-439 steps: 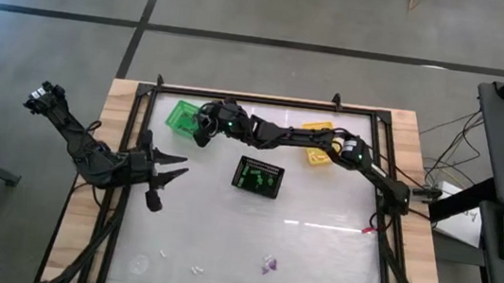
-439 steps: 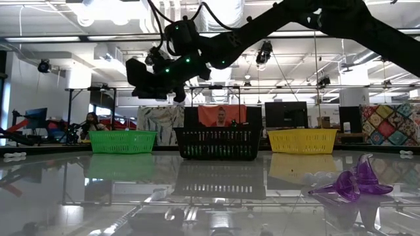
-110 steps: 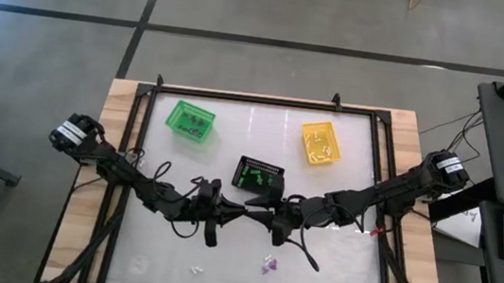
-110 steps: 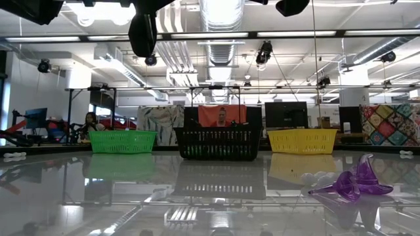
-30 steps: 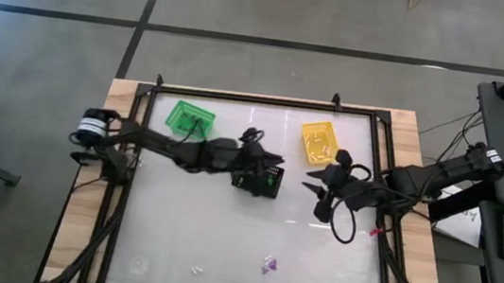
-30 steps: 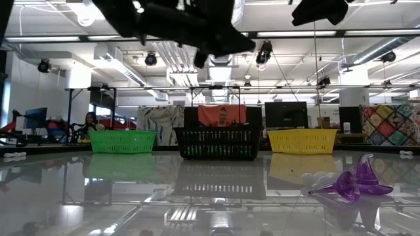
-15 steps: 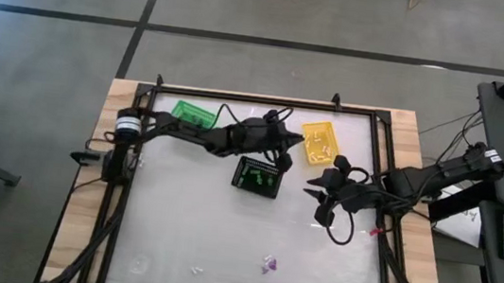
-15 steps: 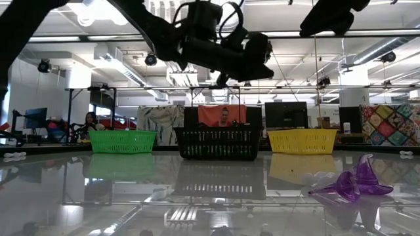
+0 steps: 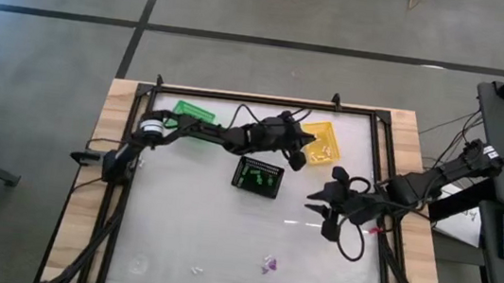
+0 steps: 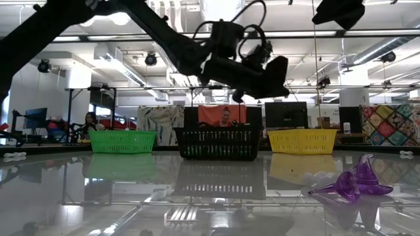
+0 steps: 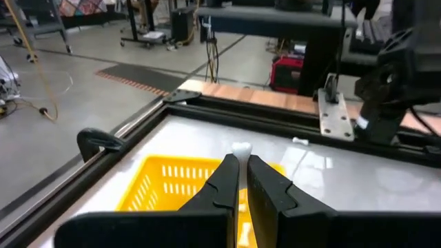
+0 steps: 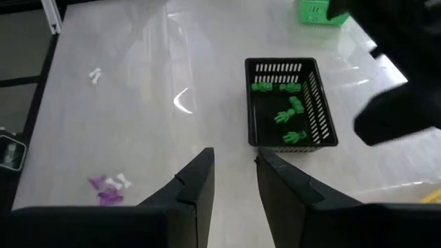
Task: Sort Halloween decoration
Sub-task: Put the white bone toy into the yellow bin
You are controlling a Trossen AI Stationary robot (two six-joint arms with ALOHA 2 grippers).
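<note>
My left gripper (image 9: 301,157) (image 11: 241,160) hangs over the near left part of the yellow basket (image 9: 321,142) (image 11: 172,186), shut on a small white trinket (image 11: 241,147). My right gripper (image 9: 322,210) (image 12: 234,162) is open with nothing between its fingers, above the table to the right of the black basket (image 9: 258,176) (image 12: 289,103), which holds several green trinkets (image 12: 286,110). A purple trinket (image 9: 269,263) (image 10: 357,183) and white ones (image 9: 197,270) (image 12: 122,182) lie near the table's front edge. The green basket (image 9: 189,112) stands at the far left. My left gripper pinches the white trinket's near end (image 11: 240,152) between its two fingertips. The rest of the trinket sticks out past the tips. The fingers come almost level from the table's left. The trinket is lifted clear, above the yellow basket.
The three baskets stand in a row across the table's far half (image 10: 123,141) (image 10: 218,143) (image 10: 303,140). A black rail (image 9: 266,100) frames the table. Another white trinket (image 12: 95,74) lies alone toward the near left. People show in the room behind.
My left gripper, now shut, has swung toward the table's right and far edges and come down, from beside the black basket to over the yellow basket.
</note>
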